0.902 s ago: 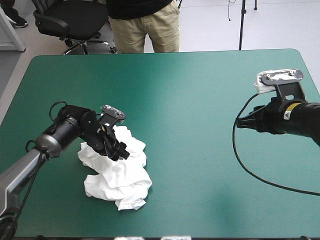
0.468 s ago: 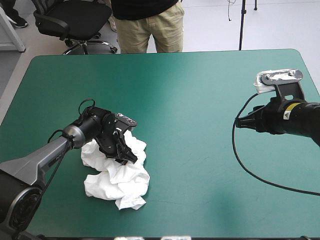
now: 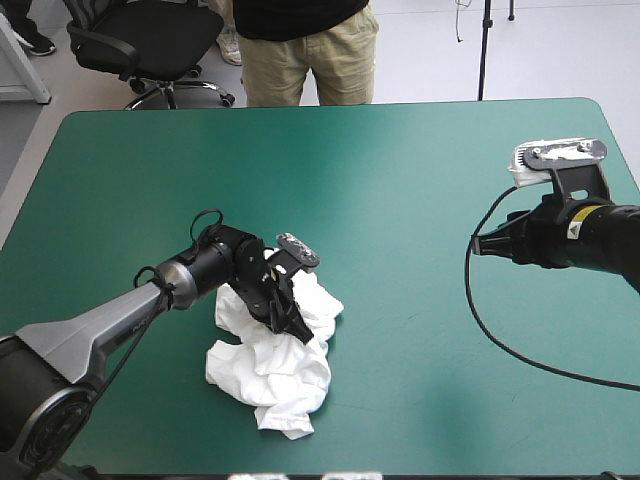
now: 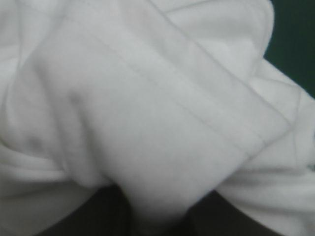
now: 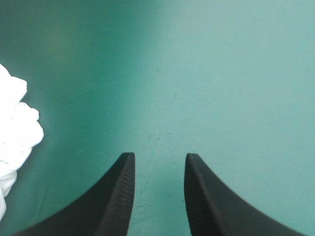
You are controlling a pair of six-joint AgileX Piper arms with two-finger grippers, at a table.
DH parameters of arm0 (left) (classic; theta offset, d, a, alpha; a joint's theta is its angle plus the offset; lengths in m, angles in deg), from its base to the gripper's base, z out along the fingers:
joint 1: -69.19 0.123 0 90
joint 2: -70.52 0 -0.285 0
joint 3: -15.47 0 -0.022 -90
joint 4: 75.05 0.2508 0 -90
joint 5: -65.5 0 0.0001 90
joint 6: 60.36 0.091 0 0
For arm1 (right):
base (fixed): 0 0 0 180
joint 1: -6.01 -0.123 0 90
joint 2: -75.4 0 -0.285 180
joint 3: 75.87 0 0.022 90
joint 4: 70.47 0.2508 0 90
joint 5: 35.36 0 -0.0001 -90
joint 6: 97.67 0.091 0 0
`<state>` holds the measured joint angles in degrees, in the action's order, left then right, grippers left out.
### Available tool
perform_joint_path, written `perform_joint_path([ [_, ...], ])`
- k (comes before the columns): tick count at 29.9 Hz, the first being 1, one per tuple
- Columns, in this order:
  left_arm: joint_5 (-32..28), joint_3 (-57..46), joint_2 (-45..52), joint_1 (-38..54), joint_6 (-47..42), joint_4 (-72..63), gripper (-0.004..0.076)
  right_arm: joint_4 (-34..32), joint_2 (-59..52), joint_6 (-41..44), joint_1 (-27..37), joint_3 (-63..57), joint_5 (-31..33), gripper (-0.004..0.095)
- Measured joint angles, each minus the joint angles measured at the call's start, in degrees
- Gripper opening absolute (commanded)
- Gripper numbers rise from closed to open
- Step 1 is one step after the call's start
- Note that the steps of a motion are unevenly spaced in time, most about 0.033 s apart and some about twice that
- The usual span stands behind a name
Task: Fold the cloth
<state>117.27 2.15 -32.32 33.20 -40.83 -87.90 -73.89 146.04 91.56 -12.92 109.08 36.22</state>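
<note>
A white short-sleeved cotton T-shirt (image 3: 272,372) lies as a crumpled heap on the desk with the teal-green cover (image 3: 400,180), in its near left part, well clear of every edge; the left hand (image 3: 287,316) presses down into the far side of the heap, its arm reaching in low from the near left corner; seen from that wrist, the white cloth (image 4: 147,123) fills almost everything, and a flat hemmed band of it runs down between the two black fingers (image 4: 93,216), which are all but closed on it; the right hand (image 5: 159,156) hangs over bare cover near the desk's right edge, its fingers a narrow gap apart and holding nothing, well apart from the heap (image 5: 15,128).
</note>
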Motion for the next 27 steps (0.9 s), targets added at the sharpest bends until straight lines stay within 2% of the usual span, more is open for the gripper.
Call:
perform_joint_path([
  [12, -4.5, 0.0, -0.1, -9.4, 0.5, -1.7, -0.0007, 0.0, 0.0, 0.2, 0.0, 0.0, 0.0, 0.0321],
  [15, -6.3, 0.0, -0.2, -9.8, 0.5, -2.2, 0.0082, 0.0, 0.0, 0.4, 0.0, 0.0, 0.0, 0.0321],
  [18, -7.1, 0.0, -0.4, -9.9, 0.5, -2.2, 0.0254, 0.1, 0.0, 0.6, 0.0, 0.0, 0.0, 0.0320],
  [19, -7.2, 0.0, -0.3, -9.9, 0.5, -2.2, 0.0337, 0.1, 0.0, 0.6, 0.0, 0.0, 0.0, 0.0320],
  [21, -6.9, 0.2, -0.4, -9.9, 0.5, -2.4, 0.0435, 0.1, 0.0, 0.6, 0.0, 0.0, 0.0, 0.0320],
  [23, -5.7, 1.1, -0.5, -9.9, 0.5, -2.4, 0.0475, 0.1, 0.0, 0.6, 0.0, 0.0, 0.0, 0.0320],
  [27, -2.1, 5.2, -0.6, -9.9, 0.5, -1.5, 0.0465, 0.1, 0.0, 0.7, 0.0, 0.0, 0.0, 0.0320],
])
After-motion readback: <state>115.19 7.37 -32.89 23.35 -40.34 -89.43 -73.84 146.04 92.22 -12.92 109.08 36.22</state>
